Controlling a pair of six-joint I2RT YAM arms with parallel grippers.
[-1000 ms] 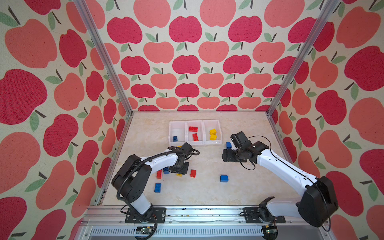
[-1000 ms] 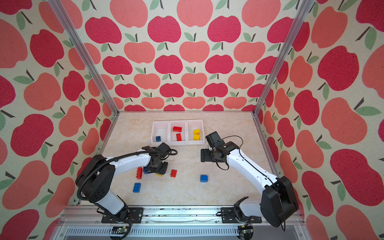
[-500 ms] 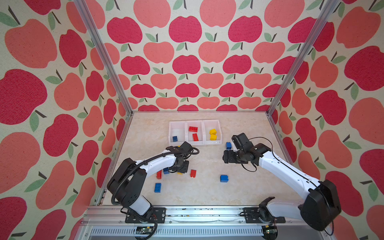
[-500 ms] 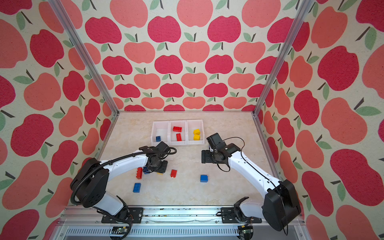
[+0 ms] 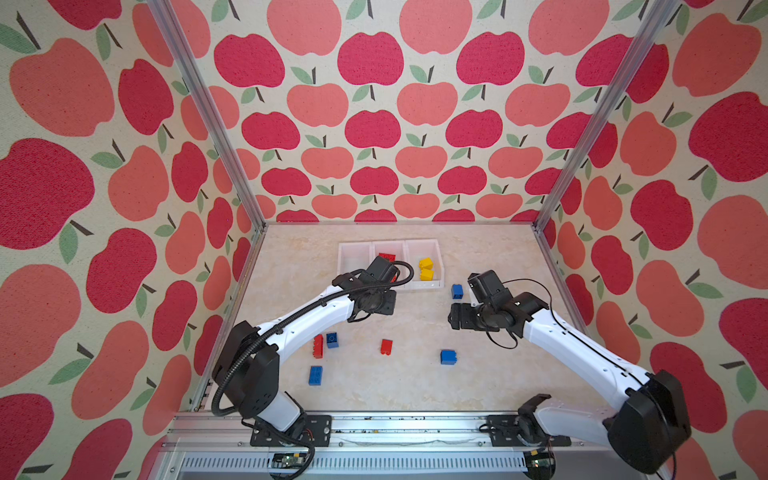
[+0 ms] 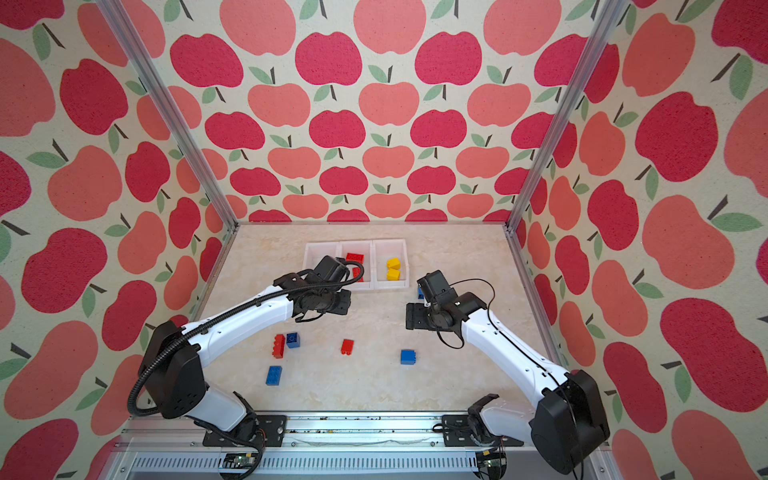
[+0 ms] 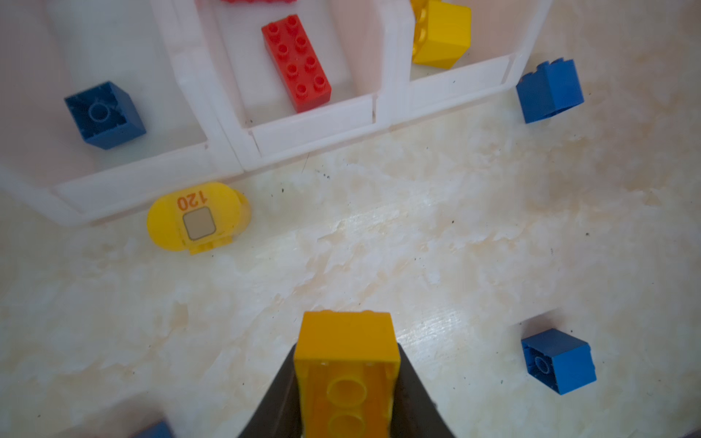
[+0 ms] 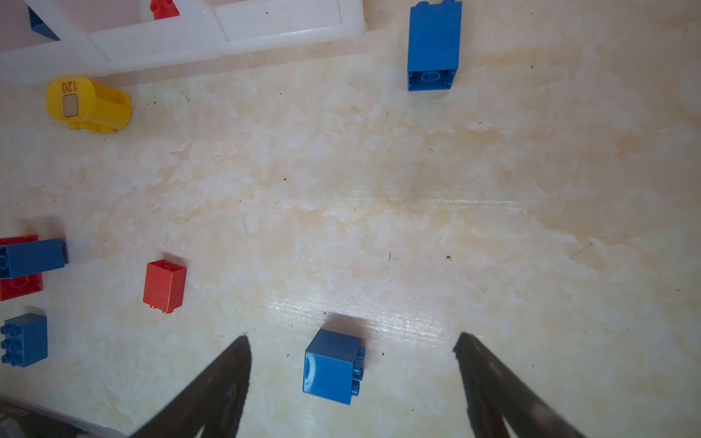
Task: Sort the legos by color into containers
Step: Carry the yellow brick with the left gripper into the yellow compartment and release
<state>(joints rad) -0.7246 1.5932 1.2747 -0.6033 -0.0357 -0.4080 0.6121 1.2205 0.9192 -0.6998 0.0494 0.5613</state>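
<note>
**Yellow brick held before the bins; right jaws wide over a blue one**

By the left frame rail [image 5: 248,266] you have three loose legos. A blue oblong brick [image 5: 316,375] lies nearest the arm bases, long axis front to back. Behind it a red oblong brick [image 5: 318,346] lies the same way, with a blue square brick [image 5: 331,340] touching its right side.

Your left gripper [image 7: 347,364] is clamped tight on a yellow brick [image 7: 345,337]. The brick's hollow underside faces the wrist camera and its long axis runs along the fingers. Bare table [image 5: 415,386] lies between it and the front wall of the containers [image 5: 424,284]. A yellow rounded piece [image 7: 197,216] marked 120 lies just beside the left bin's front wall.

The left bin holds a binned blue brick [image 7: 104,113], underside up. The middle bin holds a binned red brick [image 7: 296,62], studs up, long axis front to back. The right bin holds the binned yellow bricks [image 5: 426,268].

Mid-table, a small red brick [image 5: 386,347] lies on its side with open floor around it. Right of it a blue brick [image 5: 447,356] also lies on its side. Your right gripper [image 8: 352,338] has its jaws spread wide and holds nothing. In the right wrist view that blue brick shows between the fingers, touching neither.

A last blue brick [image 5: 457,291] lies just beside the right bin's outer corner, with bare table on to the right frame rail [image 5: 547,257].
</note>
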